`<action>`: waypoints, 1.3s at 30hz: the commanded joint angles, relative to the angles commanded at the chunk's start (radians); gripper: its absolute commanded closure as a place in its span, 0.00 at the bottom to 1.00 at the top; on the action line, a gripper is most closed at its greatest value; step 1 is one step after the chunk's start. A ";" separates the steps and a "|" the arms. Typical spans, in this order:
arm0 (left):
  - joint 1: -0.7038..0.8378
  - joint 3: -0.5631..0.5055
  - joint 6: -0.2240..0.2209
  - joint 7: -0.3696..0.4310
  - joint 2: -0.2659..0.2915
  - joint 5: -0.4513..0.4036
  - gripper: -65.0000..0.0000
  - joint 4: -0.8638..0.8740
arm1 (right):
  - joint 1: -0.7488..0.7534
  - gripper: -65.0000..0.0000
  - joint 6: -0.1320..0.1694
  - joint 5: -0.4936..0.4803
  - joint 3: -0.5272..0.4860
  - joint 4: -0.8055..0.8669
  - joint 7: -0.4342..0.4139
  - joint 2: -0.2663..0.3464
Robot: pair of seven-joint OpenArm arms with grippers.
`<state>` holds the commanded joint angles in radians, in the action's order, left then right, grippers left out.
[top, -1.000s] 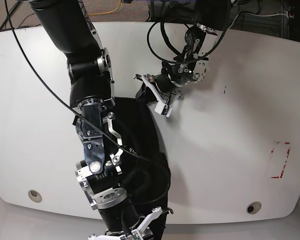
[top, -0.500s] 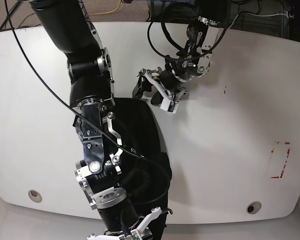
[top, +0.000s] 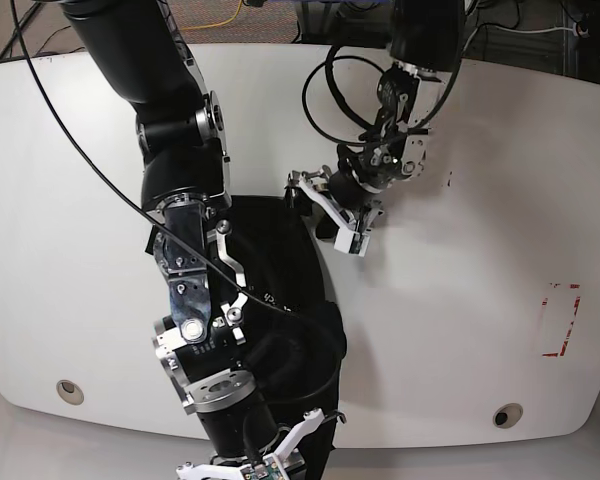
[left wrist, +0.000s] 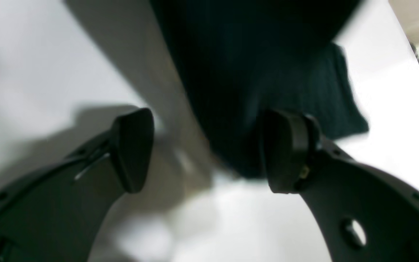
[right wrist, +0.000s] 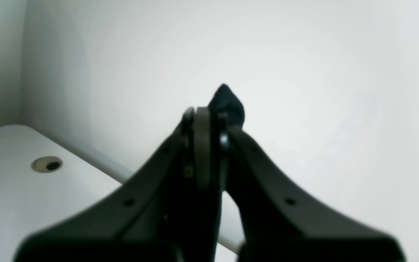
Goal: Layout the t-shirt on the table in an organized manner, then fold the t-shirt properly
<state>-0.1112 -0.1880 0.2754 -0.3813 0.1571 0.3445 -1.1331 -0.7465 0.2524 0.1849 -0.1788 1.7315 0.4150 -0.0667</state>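
From the left wrist view, the left gripper (left wrist: 206, 149) stood with its jaws spread wide, one black pad on bare white table (left wrist: 31, 72) and the other at the ribbed edge of the black t-shirt (left wrist: 253, 72), gripping nothing; I took it for lining up on that edge to pull the cloth flat, though the blur hid whether the pad touched the fabric. From the right wrist view, the right gripper (right wrist: 209, 127) was clamped tight on a small peak of dark cloth poking above its fingertips, held off the table's near edge beside a round grommet hole (right wrist: 46, 164), probably to keep that end taut; the garment below was out of sight. In the base view the shirt lay bunched in a long dark strip from mid-table to the near edge, mostly covered by the right arm (top: 185, 200), so its print and sleeves could not be made out.
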 joint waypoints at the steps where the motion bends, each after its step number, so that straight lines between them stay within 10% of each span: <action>1: -0.017 -0.003 0.000 0.012 0.000 0.000 0.31 0.023 | -0.008 1.00 0.000 0.000 0.000 0.000 0.000 0.000; 7: -0.081 -0.071 0.000 0.061 0.000 0.000 0.37 0.137 | -0.031 1.00 0.000 0.000 0.000 -0.005 0.000 0.000; 15: -0.087 -0.101 0.000 0.061 0.000 0.000 1.00 0.147 | -0.077 1.00 -0.006 0.000 0.002 -0.015 0.000 0.003; 24: -0.014 -0.061 0.000 0.043 -0.052 0.002 1.00 0.008 | -0.175 1.00 -0.006 -0.006 0.092 -0.101 0.000 0.005; 39: -0.037 0.095 0.002 -0.296 -0.230 0.000 0.99 -0.517 | -0.321 1.00 -0.002 -0.005 0.147 -0.207 0.000 0.009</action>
<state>-0.1481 -0.0928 0.2770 -0.6774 -0.0729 0.3445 -1.6502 -1.0671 0.2509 0.1803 -0.0315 1.5244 0.4150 -0.0575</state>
